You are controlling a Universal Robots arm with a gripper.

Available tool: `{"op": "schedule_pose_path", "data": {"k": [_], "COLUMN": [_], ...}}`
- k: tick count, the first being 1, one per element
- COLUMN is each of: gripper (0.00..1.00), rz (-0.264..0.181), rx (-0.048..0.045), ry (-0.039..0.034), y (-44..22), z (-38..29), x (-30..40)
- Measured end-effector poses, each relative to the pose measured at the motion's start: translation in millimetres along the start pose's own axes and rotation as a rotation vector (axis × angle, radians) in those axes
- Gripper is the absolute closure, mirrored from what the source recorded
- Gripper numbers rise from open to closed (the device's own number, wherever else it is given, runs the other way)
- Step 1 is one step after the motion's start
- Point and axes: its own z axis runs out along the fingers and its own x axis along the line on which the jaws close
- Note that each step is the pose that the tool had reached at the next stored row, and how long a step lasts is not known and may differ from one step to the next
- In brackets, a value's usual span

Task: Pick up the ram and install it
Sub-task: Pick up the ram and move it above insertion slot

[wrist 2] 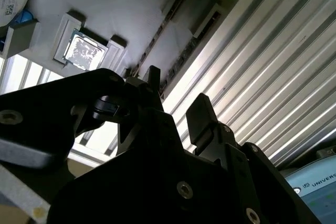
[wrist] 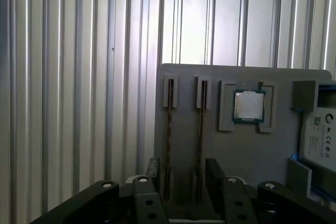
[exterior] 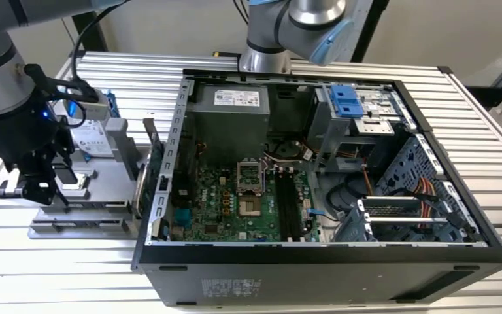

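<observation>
Exterior view: gripper (exterior: 50, 186) hangs over the grey parts holder (exterior: 85, 226) at the exterior view's left, well apart from the open PC case (exterior: 321, 271), whose memory slots (exterior: 287, 206) look empty, so I judge nothing is picked or installed yet. First wrist view adds the fingers (wrist: 215, 169) spread apart, grasping nothing, near the ram (wrist: 169, 129), two thin sticks on edge in the holder's grooves beside the processor chip (wrist: 248, 105).

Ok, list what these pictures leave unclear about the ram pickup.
First wrist view: two ram sticks stand edge-on, chips unseen; the end effector leaves both ends of each in view.
First wrist view: the hard drive is cut off by the picture's edge.
Exterior view: latches on the memory slots are too small to judge.
</observation>
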Motion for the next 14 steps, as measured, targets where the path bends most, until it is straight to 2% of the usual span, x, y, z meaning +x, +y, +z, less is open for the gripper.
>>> {"op": "schedule_pose_path", "data": {"k": [14], "gripper": [0.00], "rz": [0.000], "rx": [-0.0001], "ry": [0.0001], "y": [-0.1], "z": [11.8], "x": [4.1]}}
